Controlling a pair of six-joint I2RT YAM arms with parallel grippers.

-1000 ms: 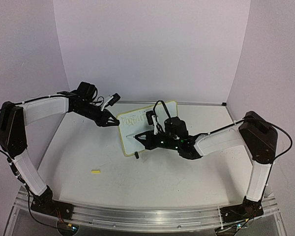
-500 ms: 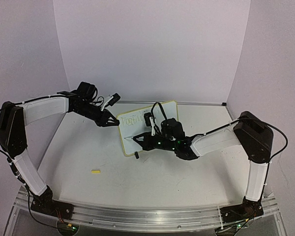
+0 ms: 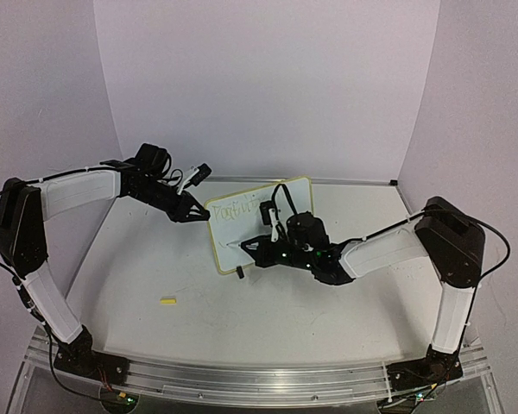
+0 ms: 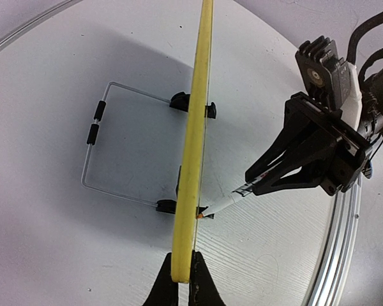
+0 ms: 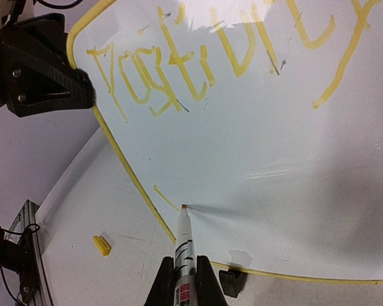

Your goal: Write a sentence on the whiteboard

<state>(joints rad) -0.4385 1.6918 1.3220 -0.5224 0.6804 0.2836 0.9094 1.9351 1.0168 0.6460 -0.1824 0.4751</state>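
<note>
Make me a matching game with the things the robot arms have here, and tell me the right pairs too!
Things:
1 marker
2 whiteboard
3 small yellow piece
4 writing

Places:
A lying alone on the table
B pinched at its edge by the left fingers
C yellow, across the board's top
D held in the right fingers

Pairs: 1-D, 2-B, 3-A, 4-C.

Soft, even, faintly violet light; wide-angle bending in the wrist views.
From above, the pale grey surface (image 3: pixel 242 319) shows only weak shadows under the arms. In the right wrist view glare whitens the top of the white, yellow-rimmed, round-cornered board (image 5: pixel 274 146) and a grey shadow dims its lower right. In the left wrist view that board throws a broad soft shadow leftward.
</note>
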